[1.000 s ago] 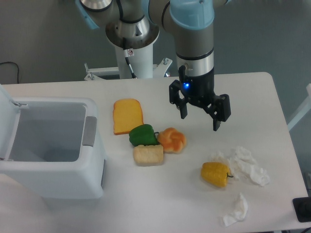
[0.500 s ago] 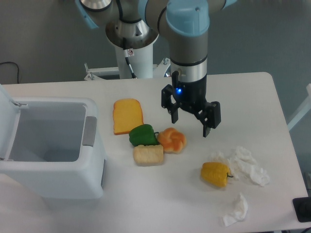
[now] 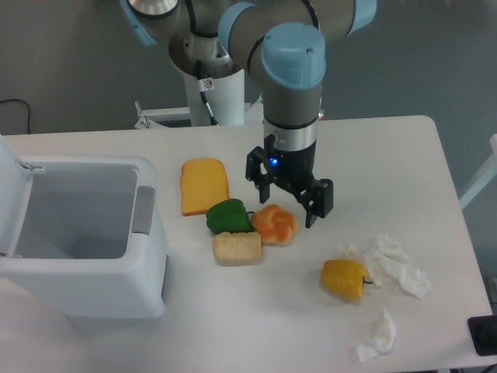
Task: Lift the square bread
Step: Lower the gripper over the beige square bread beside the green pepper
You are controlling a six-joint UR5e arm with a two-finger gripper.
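Our black two-finger gripper (image 3: 286, 200) hangs wide open and empty above the round orange knotted bun (image 3: 275, 224), while the small pale beige square bread (image 3: 238, 248) lies lower left, touching this bun and the green pepper (image 3: 228, 216). Compared with one second ago, we have moved left and lower.

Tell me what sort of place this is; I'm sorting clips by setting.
Probably a robotics lab tabletop, not a kitchen. A grey and blue robot arm's black two-finger gripper hangs open above a plain white table, where toy-like foods such as the pale beige square bread lie near a white plastic bin.
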